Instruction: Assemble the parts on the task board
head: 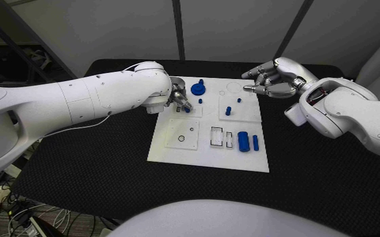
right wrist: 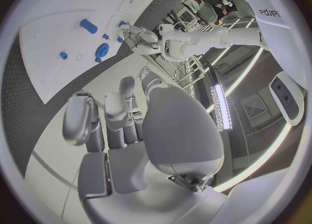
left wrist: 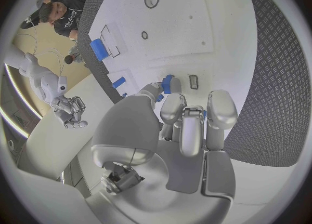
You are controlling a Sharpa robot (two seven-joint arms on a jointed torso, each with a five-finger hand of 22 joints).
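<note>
The white task board [head: 207,152] lies in the middle of the table. My left hand [head: 178,99] is low over the board's far left part and pinches a small blue part [left wrist: 167,83] between thumb and fingers. A round blue part [head: 198,89] with a peg stands just right of that hand. Small blue pegs [head: 228,111] stand further right on the board. Two blue cylinders [head: 244,141] lie near the board's right edge. My right hand [head: 273,82] hovers at the board's far right corner, fingers loosely bent and apart from the thumb, holding nothing.
The board has rectangular slots [head: 217,136] and round holes [head: 182,138] in its near half. The black table [head: 87,165] surrounds it, with free room left, right and in front. Grey wall panels stand behind the table.
</note>
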